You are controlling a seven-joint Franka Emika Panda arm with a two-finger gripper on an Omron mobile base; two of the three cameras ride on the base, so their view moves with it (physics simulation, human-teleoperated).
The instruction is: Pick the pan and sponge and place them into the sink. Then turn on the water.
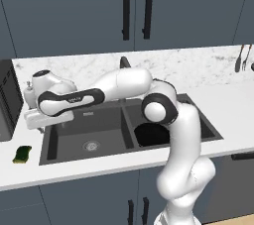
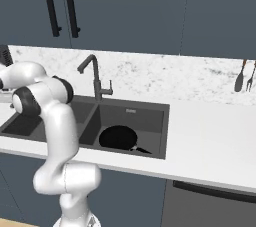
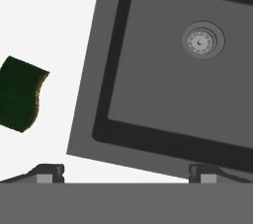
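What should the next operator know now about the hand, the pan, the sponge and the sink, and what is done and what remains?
Hand: open, holding nothing, above the left end of the sink, near its outer rim.
Pan: already lying in the right basin.
Sponge: on the counter left of the sink, green side up in the hand view, not touching the hand.
Faucet: no stream visible from the spout.
Done: pan placed in the sink.
Left: pick the sponge, put it into the sink, then turn on the water.
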